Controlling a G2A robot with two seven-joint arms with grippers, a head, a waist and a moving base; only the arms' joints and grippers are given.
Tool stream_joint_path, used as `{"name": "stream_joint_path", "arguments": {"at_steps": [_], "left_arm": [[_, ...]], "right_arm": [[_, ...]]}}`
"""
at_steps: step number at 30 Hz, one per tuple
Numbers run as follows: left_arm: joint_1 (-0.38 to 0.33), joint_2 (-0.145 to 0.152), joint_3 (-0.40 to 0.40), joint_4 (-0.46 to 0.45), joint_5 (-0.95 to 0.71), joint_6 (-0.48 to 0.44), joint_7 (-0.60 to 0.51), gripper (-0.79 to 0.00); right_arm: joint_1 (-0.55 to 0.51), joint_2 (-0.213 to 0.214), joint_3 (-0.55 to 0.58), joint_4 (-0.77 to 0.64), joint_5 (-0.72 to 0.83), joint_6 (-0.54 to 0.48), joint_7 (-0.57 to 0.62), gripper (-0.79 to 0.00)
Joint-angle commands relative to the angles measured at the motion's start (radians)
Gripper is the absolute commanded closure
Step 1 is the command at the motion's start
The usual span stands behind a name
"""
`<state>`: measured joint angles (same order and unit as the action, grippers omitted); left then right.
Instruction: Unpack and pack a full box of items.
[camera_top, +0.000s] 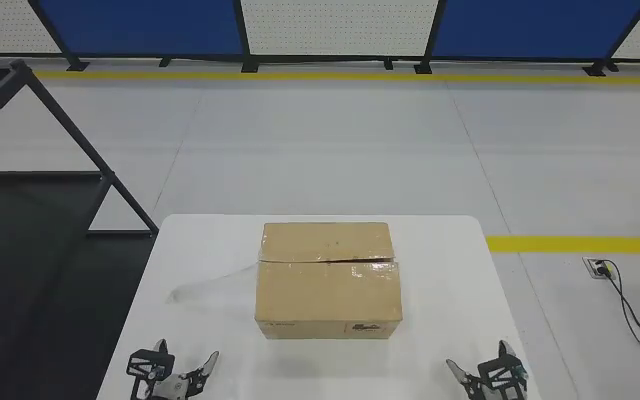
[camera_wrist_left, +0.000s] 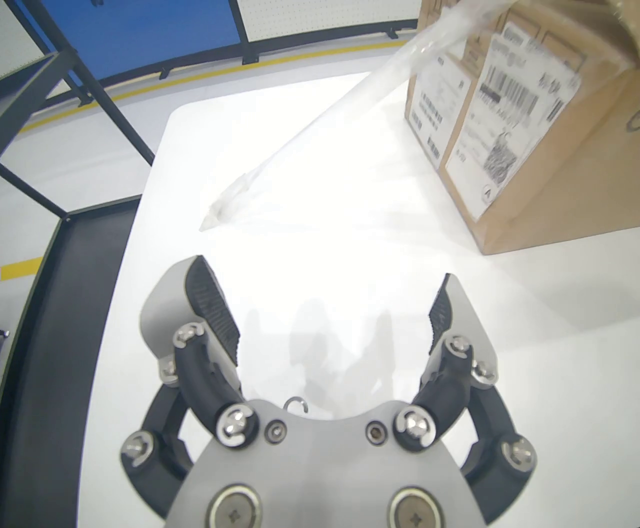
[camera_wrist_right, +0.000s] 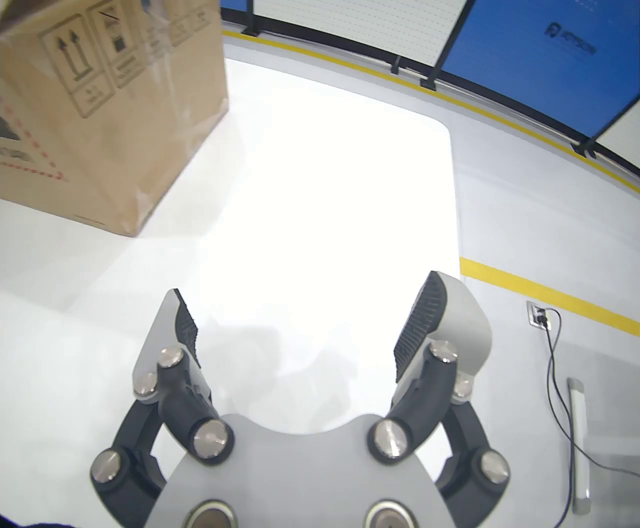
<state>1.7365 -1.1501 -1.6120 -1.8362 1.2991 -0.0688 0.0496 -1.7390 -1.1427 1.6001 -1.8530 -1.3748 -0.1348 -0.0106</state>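
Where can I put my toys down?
Bare table lies right of the box, out to the edge, and in front, between the box and the left gripper and right gripper. Left of the box a tape strip trails across.

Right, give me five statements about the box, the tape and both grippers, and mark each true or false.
1. The cardboard box has its top flaps closed. True.
2. The left gripper is shut on the tape strip. False: it is open and empty, with the strip lying ahead of it, apart.
3. The right gripper is open and holds nothing. True.
4. The box stands on the floor beside the table. False: it stands on the white table.
5. The clear tape strip runs from the box's top down to the tabletop. True.
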Motion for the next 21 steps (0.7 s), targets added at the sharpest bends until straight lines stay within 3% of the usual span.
{"name": "stream_joint_path", "arguments": {"at_steps": [1,7,16,21], "left_arm": [[0.000,0.001,-0.018,-0.024,-0.013,-0.018,0.012,-0.785],[-0.019,0.005,-0.078,-0.080,-0.049,-0.072,0.020,-0.785],[-0.018,0.005,-0.118,-0.117,-0.088,-0.091,0.020,-0.785],[-0.018,0.005,-0.118,-0.117,-0.088,-0.091,0.020,-0.785]], "right_arm": [[0.005,0.001,0.001,-0.033,0.006,-0.021,0.014,-0.785],[0.058,0.000,0.005,-0.124,0.129,-0.086,0.112,-0.785],[0.211,-0.008,-0.069,-0.177,0.177,-0.042,0.283,-0.785],[0.211,-0.008,-0.069,-0.177,0.177,-0.042,0.283,-0.785]]}}
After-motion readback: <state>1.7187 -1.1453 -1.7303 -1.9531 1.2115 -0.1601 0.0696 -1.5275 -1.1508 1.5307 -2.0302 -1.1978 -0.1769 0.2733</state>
